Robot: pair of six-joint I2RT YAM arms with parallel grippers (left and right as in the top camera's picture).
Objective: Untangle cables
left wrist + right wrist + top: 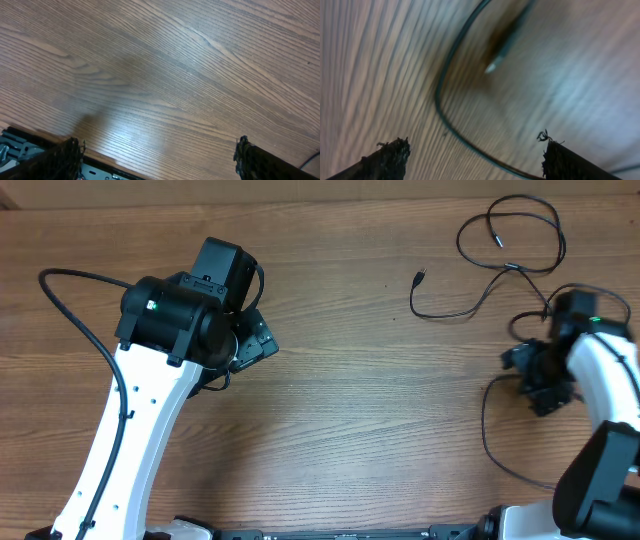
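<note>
I see the thin black flexible cables point(508, 267) lying in loose open loops on the brown wood-grain table point(350, 430), at its far right, just beside the right arm. On the right wrist view, the right gripper point(472, 155) has its fingers spread apart with nothing between them; one cable curve point(438, 97) and a blurred metal-tipped plug point(492, 65) lie below it. The left gripper point(157, 155) is spread wide over bare wood, well apart from the cables.
</note>
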